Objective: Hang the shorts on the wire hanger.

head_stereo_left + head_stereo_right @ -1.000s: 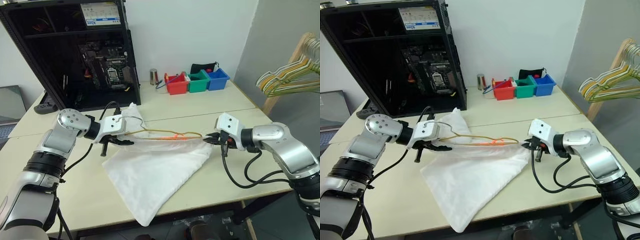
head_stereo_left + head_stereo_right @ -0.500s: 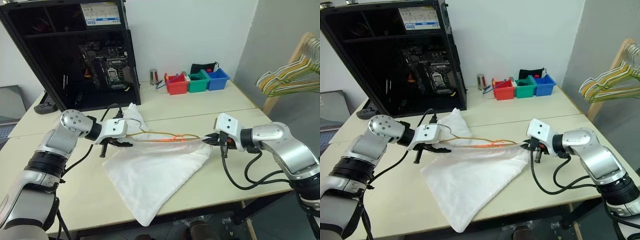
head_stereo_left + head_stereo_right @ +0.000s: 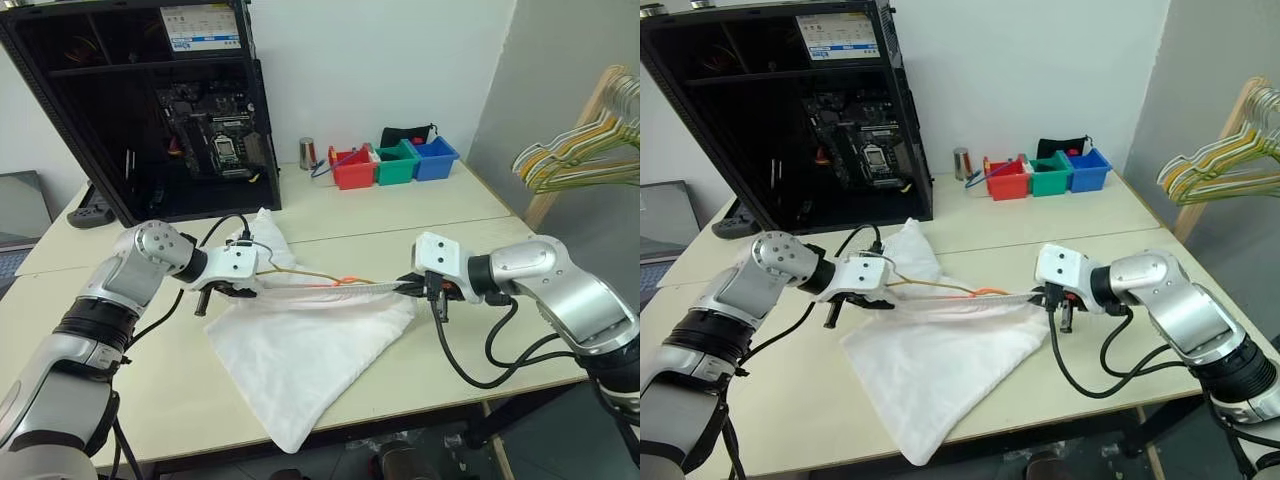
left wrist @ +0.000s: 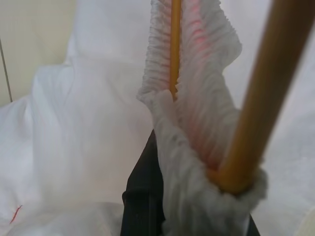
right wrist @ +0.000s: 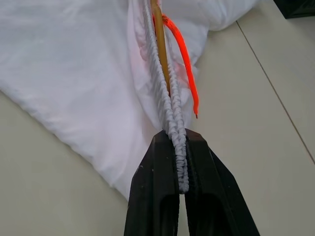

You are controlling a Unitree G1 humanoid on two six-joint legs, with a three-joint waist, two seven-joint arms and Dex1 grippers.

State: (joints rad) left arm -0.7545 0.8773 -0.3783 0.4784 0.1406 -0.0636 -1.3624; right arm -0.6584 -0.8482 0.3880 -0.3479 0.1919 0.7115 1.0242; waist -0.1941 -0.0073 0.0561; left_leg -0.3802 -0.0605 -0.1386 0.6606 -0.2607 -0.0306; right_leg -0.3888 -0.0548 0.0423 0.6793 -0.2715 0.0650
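Right wrist view: right gripper [image 5: 181, 184] jaws clamp the shorts [image 5: 74, 64] waistband beside the wire hanger [image 5: 158, 37], left gripper [image 3: 243, 288] likewise; overstretching risks slippage.

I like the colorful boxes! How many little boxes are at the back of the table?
3, in a row at the table's far edge, right of the black computer case: red bin, then green bin, then blue bin. More could hide behind them.
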